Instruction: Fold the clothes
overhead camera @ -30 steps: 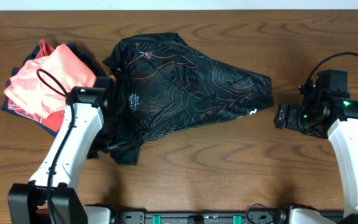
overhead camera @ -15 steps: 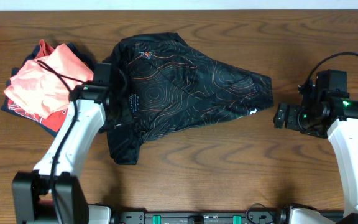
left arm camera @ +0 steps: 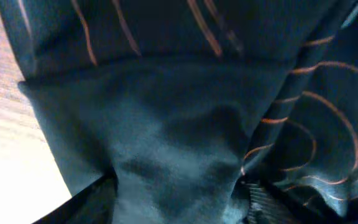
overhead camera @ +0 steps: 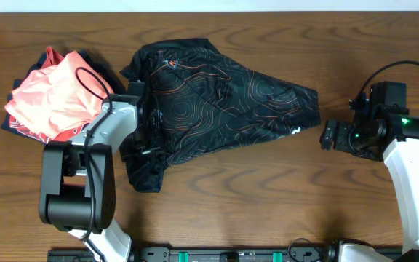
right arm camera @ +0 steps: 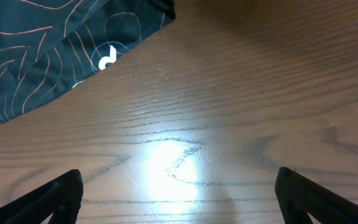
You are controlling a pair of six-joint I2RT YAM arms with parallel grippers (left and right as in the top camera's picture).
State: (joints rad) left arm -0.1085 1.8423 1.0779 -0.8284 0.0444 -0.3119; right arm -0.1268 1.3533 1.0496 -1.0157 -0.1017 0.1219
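The left fingers (overhead camera: 137, 140) are sitting on the jersey's (overhead camera: 224, 102) left edge, grip impossible to tell; the right fingers (right arm camera: 58, 196) are hovering released, right of the jersey.

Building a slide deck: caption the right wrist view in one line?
Right gripper open over wooden table, black jersey edge with white logo at upper left.

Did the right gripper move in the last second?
No. In the overhead view the right gripper sits where it was, with the same gap of bare wood between it and the right tip of the jersey.
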